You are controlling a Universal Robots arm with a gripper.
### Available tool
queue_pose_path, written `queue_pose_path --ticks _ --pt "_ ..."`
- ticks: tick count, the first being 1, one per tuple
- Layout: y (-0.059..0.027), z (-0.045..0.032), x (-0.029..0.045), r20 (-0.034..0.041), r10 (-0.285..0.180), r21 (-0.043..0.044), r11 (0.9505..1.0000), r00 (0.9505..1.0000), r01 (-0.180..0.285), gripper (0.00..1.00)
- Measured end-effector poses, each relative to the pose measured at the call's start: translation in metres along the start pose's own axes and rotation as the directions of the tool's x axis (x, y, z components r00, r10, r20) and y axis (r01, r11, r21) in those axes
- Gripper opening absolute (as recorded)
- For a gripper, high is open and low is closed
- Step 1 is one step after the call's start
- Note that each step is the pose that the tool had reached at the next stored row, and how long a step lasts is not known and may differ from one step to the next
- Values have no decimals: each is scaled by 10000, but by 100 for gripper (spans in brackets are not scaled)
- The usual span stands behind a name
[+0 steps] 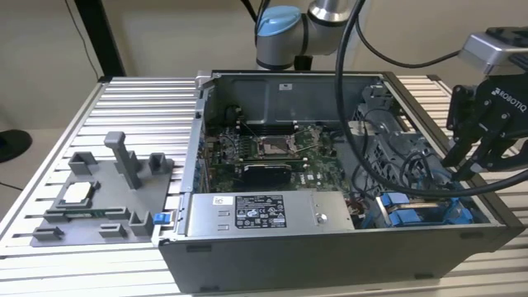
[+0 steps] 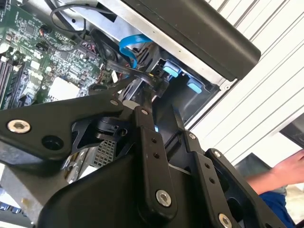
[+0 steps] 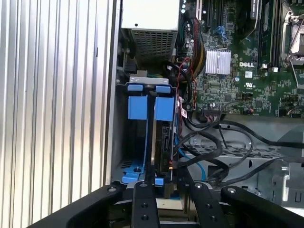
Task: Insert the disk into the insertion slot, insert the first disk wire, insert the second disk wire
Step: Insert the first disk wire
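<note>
Disk (image 3: 164,148), a flat drive seen edge-on in a bright blue plastic carrier: it stands in the insertion slot (image 3: 137,148), a grey metal two-compartment bay with blue fittings. The bay is at the near corner of the case, on the exterior view's right. The disk occupies the compartment on the side of the green motherboard (image 3: 237,61). The compartment against the case wall is bare.

Black multi-link gripper (image 1: 466,173): poised directly over that bay, at the disk's outer end. The state of the jaws cannot be told, because thick black cables (image 1: 387,179) and the gripper's own links mask them.

Step in hand, as judged: inserting a disk wire, with the disk already seated. Both wire steps look undone, with a blue flat cable (image 2: 129,47) loose beside the bay. The next move calls for a straight line to the disk's connector and clearance from the draped cables.

Open grey metal computer case (image 1: 330,247): nearest, it holds a grey power-supply box with a white sticker (image 1: 264,213), and the motherboard lies farther in.

On the exterior view's left, a grey plastic fixture (image 1: 91,204) sits on the ribbed aluminium table (image 1: 132,105).
</note>
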State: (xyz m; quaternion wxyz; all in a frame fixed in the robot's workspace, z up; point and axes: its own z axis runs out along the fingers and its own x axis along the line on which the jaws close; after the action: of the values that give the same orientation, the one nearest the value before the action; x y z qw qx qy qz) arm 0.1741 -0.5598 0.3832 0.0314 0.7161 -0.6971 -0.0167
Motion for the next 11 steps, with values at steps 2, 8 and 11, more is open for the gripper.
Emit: queue_pose_path --ticks 2,8,11 --pt "-4 0 2 -1 -13 -17 10000 10000 13 0" --pt "-12 -1 5 -2 -47 -61 10000 10000 47 100" --pt "-23 0 10 -3 -93 -75 9999 10000 93 100"
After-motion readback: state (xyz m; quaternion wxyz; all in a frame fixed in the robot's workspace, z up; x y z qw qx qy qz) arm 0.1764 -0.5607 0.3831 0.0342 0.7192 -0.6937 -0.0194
